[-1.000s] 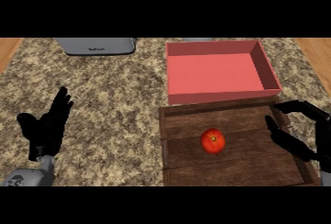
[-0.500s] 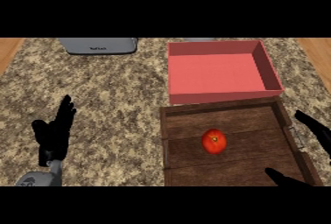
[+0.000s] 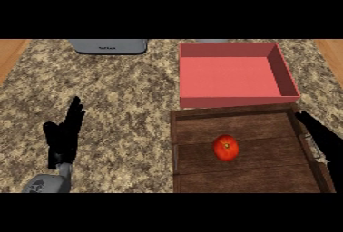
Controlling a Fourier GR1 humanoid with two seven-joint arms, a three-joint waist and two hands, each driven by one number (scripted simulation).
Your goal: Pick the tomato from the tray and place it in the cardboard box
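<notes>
A red tomato (image 3: pixel 226 147) lies in the middle of the dark wooden tray (image 3: pixel 194 181) at the lower right of the head view. Behind the tray stands the pink, open-topped box (image 3: pixel 231 74), with nothing inside it. My right hand (image 3: pixel 321 140) hangs over the tray's right rim, fingers straight, well to the right of the tomato and not touching it. My left hand (image 3: pixel 65 133) rests open at the lower left over the counter, fingers pointing up, holding nothing.
A grey appliance (image 3: pixel 107 45) sits at the counter's far edge, left of the box. Speckled stone counter (image 3: pixel 120 90) stretches between my left hand and the tray. Wooden strips show at both side edges.
My right hand has drawn back to the right, from over the tray's right part to its right rim. The left hand shifted a little to the right. The tomato has not moved.
</notes>
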